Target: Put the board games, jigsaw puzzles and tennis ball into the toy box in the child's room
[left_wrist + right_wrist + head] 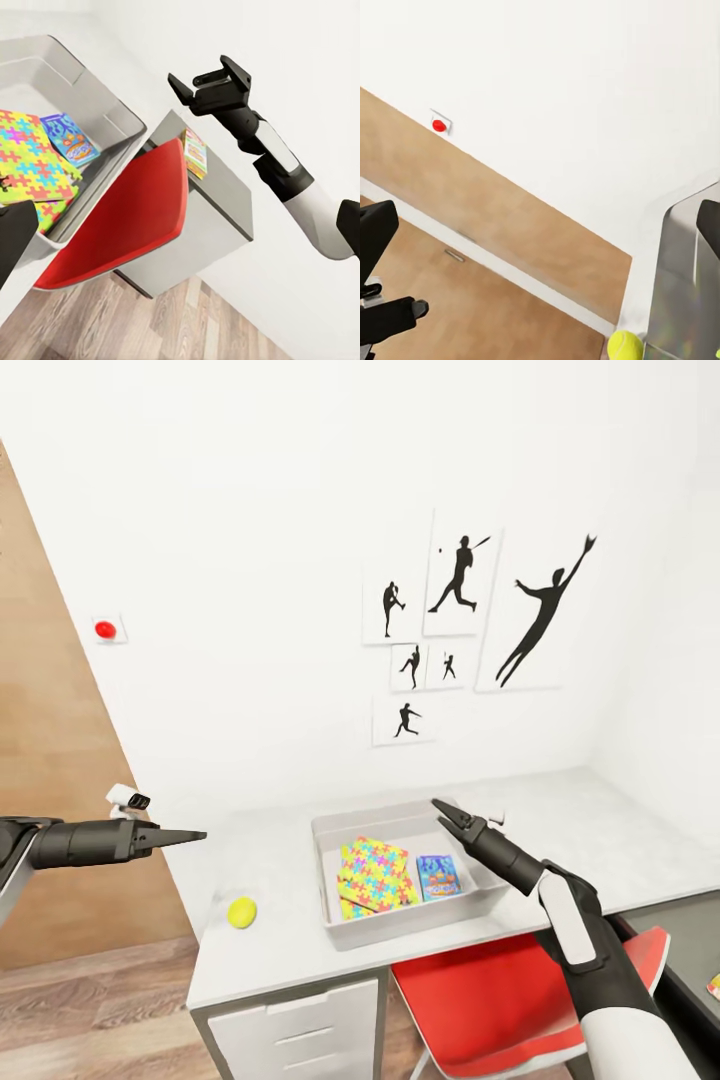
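Toy box, the shallow grey plastic bin [330, 840] sitting mid-frame on the white tabletop [590, 830], already has a bright multicoloured jigsaw-pattern puzzle box [373, 873] and a small blue game box [438, 876] in it. Can't tell if there's a second puzzle stacked under the first. The yellow-green tennis ball [241, 911] is on the tabletop, lower left of the bin, so that's left to do, and so are the bed games, I'd guess. Right black tool [446, 816] hangs over the bin's far right corner, jaws spread, empty. Left black tool [188, 837] at left edge looks wide open, holding nothing.
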Available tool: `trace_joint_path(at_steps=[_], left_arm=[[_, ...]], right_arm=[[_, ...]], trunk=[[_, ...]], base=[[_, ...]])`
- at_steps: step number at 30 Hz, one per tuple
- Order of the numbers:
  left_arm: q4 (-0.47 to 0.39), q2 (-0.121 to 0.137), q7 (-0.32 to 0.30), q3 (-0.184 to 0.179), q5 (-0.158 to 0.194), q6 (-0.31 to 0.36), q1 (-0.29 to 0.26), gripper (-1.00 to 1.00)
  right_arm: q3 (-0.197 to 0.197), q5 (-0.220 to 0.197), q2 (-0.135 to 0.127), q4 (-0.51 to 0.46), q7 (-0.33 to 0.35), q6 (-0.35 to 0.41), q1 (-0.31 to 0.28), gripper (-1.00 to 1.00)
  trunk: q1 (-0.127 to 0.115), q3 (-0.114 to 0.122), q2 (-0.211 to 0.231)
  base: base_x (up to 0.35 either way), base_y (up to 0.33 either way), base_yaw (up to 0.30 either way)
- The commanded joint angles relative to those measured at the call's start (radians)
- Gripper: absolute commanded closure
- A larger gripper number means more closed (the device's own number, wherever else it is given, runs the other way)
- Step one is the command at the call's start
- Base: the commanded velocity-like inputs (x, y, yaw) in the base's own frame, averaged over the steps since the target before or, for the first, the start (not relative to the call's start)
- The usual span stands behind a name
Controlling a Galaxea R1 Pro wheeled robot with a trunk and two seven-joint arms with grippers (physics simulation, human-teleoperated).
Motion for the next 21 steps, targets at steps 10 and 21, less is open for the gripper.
trace_joint_path(at_steps=[10, 21], left_arm=[[-0.001, 0.0, -0.004, -0.001, 0.0, 0.011, -0.001, -1.0], [-0.002, 0.0, -0.004, -0.001, 0.0, 0.011, -0.001, -1.0]], right_arm=[[-0.005, -0.004, 0.0, 0.0, 0.001, 0.007, 0.005, -1.0], [-0.022, -0.004, -0.001, 0.001, 0.001, 0.007, 0.006, -1.0]], trunk=[[0.001, 0.014, -0.002], [0.001, 0.031, -0.002]], base=[[-0.117, 0.0, 0.0], [-0.041, 0.0, -0.002]])
